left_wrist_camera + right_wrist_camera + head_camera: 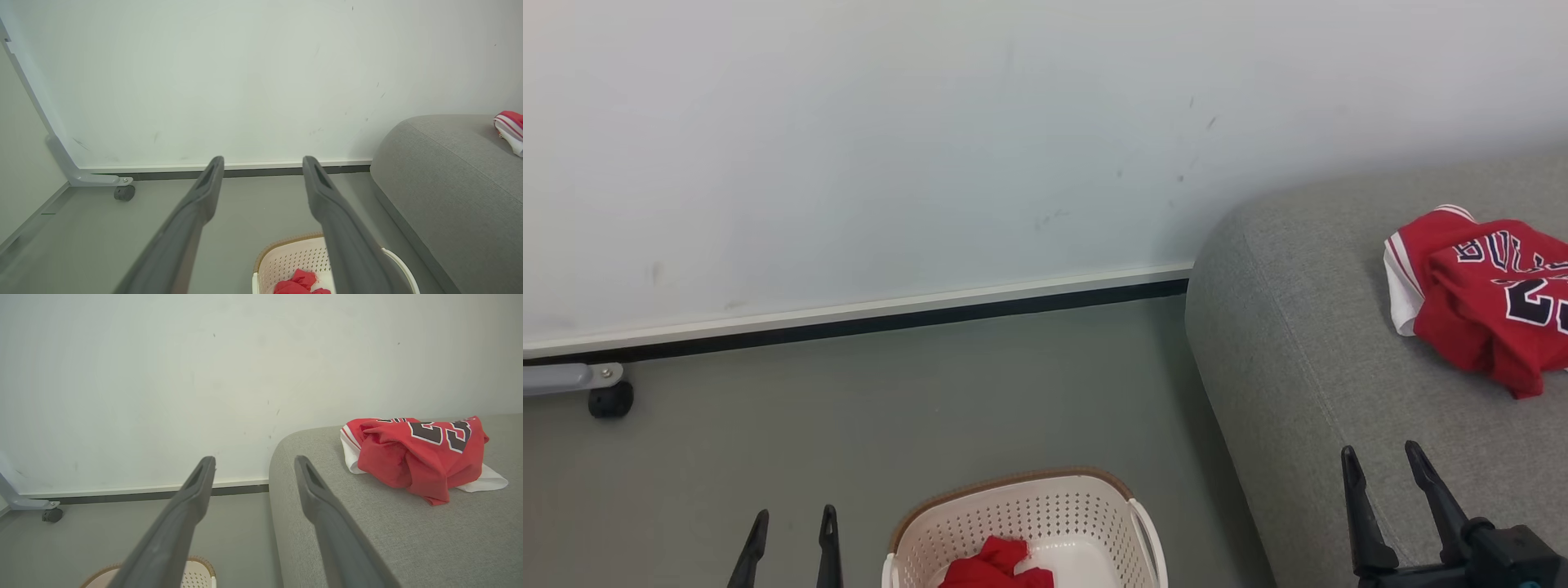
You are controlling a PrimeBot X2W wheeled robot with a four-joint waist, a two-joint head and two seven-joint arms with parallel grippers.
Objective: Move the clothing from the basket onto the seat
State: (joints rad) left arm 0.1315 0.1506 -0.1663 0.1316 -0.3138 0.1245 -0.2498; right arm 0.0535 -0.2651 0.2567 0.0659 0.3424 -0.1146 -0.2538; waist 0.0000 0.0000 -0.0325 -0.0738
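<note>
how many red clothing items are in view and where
2. A red jersey with dark numbers lies on the grey sofa; a crumpled red garment sits in the basket. The basket is cut off at the picture's edge, so more may be hidden.

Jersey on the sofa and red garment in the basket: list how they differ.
The jersey lies on the grey sofa; the red garment sits in the basket. The jersey shows dark numbers and white trim; the red garment shows plain red, as far as visible. Both are red and crumpled.
</note>
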